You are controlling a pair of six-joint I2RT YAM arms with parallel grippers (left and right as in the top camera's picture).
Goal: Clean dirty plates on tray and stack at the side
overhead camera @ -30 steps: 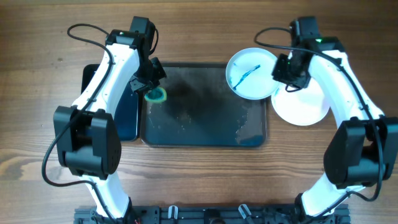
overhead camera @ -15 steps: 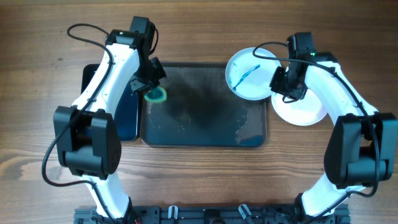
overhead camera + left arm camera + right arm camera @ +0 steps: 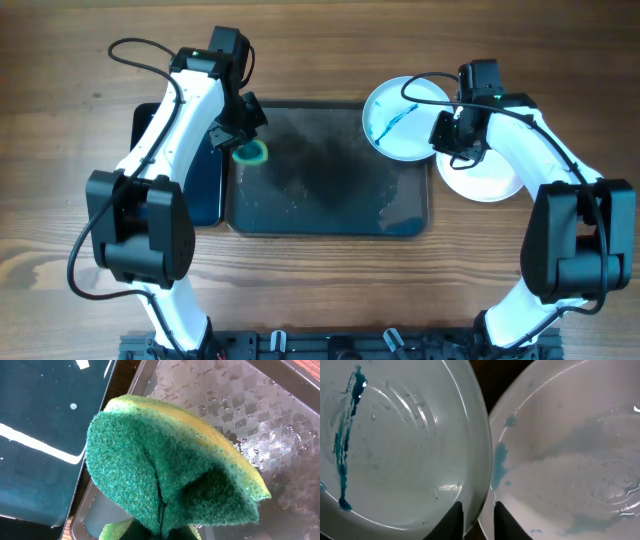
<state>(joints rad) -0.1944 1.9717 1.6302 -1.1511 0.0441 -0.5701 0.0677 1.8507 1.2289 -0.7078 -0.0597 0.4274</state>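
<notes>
**Smeared plate at the tray's far right corner, right gripper on its rim**

The smeared plate (image 3: pixel 398 135) sits over the far right corner of the tray (image 3: pixel 330 190), partly past the tray's edge. A teal streak runs across its centre. It rests there.

The second plate (image 3: pixel 492 178) lies on the table (image 3: pixel 320 290), just off the tray's right edge and just beside the first. In the right wrist view it carries pale blue film and a few teal drops near its rim.

The right gripper (image 3: pixel 452 135) is at the smeared plate's right rim. In the wrist view its fingertips (image 3: pixel 456 519) straddle that rim, one over the plate's inside and one outside, with a narrow gap. Cannot tell whether they press on it.

The left gripper (image 3: pixel 240 138) is clamped on a green and yellow sponge (image 3: pixel 250 152), folded in the grip. It hangs over the tray's far left corner. The tray surface is wet and beaded.

A dark blue tray (image 3: pixel 200 185) lies along the tray's left edge.
</notes>
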